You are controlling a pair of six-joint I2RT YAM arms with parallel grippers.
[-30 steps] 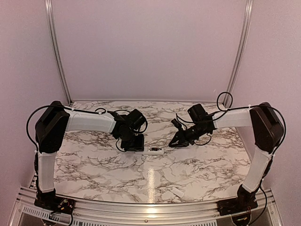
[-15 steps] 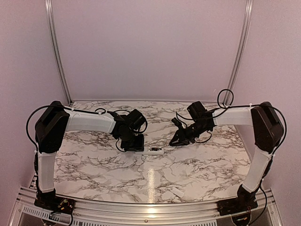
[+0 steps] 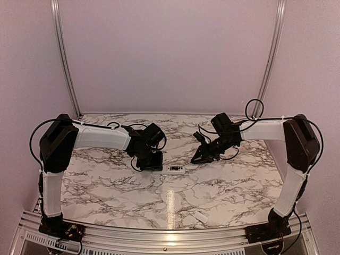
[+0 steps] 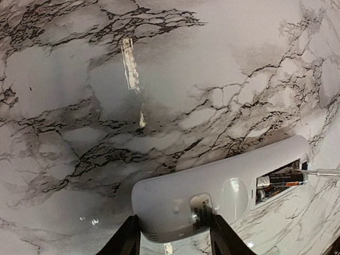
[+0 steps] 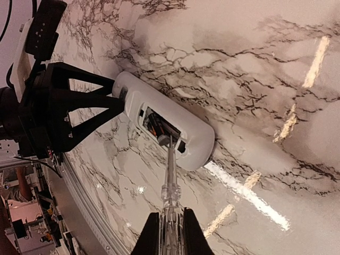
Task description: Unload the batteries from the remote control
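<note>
The left arm [image 3: 101, 138] and right arm [image 3: 263, 131] share one build: white tubular links between bulky black joint housings [image 3: 56, 144], on black bases [image 3: 56, 227]. Thin black cables [image 3: 246, 112] loop loosely beside the links. The fingers [image 5: 106, 103] are black open triangular frames narrowing to slim tips, with boxy black wrist blocks [image 3: 154, 134] behind them.

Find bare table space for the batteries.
Free: the near marble between the remote control and the front rail, left of the white cover. Crowded: mid-table, where the left gripper and right gripper, holding a tool, meet at it.
</note>
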